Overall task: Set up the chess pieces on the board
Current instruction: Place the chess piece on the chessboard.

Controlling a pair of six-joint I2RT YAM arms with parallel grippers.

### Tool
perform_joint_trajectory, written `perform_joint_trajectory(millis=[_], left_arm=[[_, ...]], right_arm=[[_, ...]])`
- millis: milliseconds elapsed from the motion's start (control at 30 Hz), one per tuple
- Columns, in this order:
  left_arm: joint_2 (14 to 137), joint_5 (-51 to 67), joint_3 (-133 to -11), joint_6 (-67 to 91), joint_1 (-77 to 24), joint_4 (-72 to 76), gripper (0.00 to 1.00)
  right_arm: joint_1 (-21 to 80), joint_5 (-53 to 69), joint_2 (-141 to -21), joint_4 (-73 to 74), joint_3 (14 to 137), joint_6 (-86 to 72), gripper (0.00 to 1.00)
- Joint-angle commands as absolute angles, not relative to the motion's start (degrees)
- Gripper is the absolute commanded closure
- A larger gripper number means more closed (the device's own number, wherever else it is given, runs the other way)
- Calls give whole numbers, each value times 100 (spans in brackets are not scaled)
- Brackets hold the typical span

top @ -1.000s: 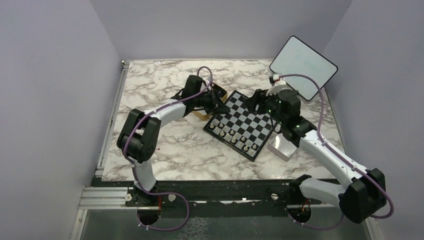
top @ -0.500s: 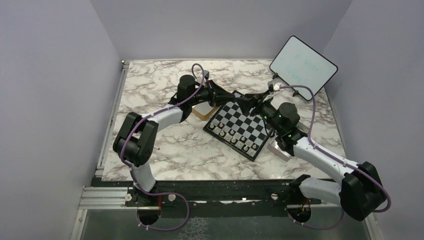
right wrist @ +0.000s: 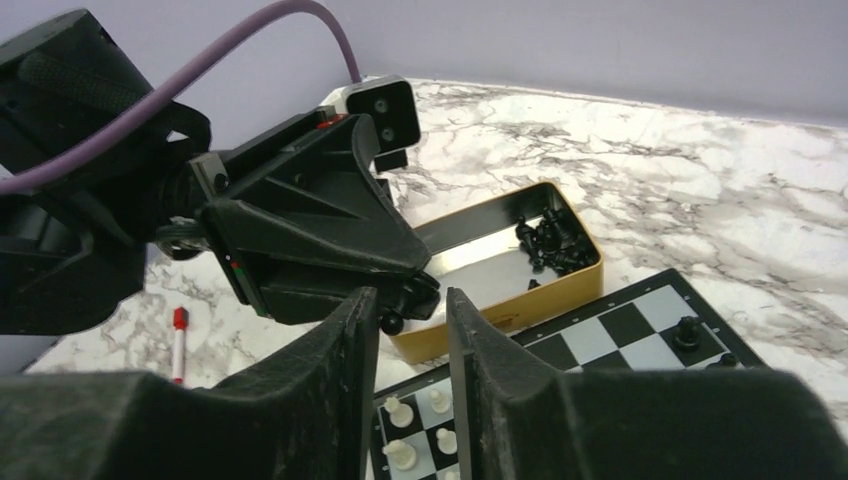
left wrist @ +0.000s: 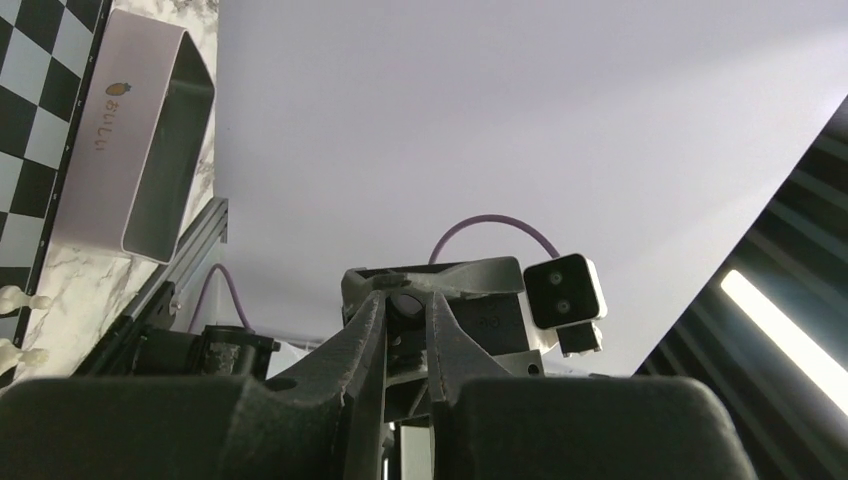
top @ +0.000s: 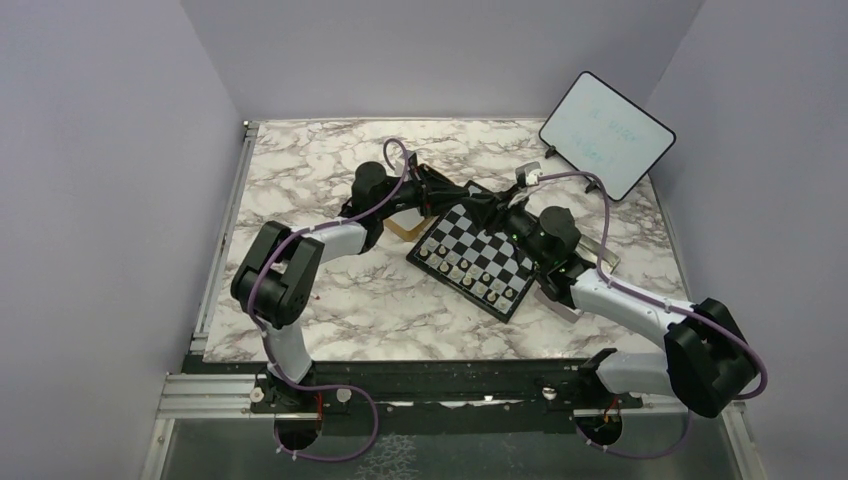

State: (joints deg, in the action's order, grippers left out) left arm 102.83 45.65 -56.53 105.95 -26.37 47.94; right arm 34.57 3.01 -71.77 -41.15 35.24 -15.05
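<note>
The board (top: pixel 480 255) lies at the table's middle, with pale chess pieces (right wrist: pixel 400 408) on its near rows and two black pieces (right wrist: pixel 686 330) on far squares. More black pieces (right wrist: pixel 550 240) lie in the gold tin (right wrist: pixel 500 270). My left gripper (top: pixel 464 191) hangs over the board's far corner, shut on a small black chess piece (right wrist: pixel 392 322) whose round head points down. My right gripper (right wrist: pixel 410 296) faces it tip to tip; its jaws stand apart, one on each side of the held piece, and I see no contact. In the left wrist view the fingers (left wrist: pixel 375 335) are nearly together.
A white tablet (top: pixel 606 135) leans at the back right. A pale open tin (left wrist: pixel 130 150) lies beside the board under my right arm. A red-capped pen (right wrist: pixel 178 345) lies on the marble left of the board.
The left arm rose higher over the board's far corner. My right gripper moved left to meet it, and its jaws narrowed.
</note>
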Motion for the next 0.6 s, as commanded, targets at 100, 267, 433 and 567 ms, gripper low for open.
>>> perform_joint_trajectory(millis=[100, 267, 433, 567], left_arm=[[10509, 4523, -5583, 11043, -2654, 5669, 92], [10596, 4485, -5583, 11122, -2672, 5830, 92], [10670, 4443, -5576, 11154, -2689, 5938, 92], [10788, 4508, -5658, 11121, -2688, 6002, 90]], right_arm=[[3531, 74, -7298, -4378, 3785, -1693, 68], [3569, -147, -7324, -4320, 3790, -1717, 72], [3568, -272, -7280, -4320, 3789, -1874, 89], [3573, -308, -7147, -4163, 3819, -2065, 99]])
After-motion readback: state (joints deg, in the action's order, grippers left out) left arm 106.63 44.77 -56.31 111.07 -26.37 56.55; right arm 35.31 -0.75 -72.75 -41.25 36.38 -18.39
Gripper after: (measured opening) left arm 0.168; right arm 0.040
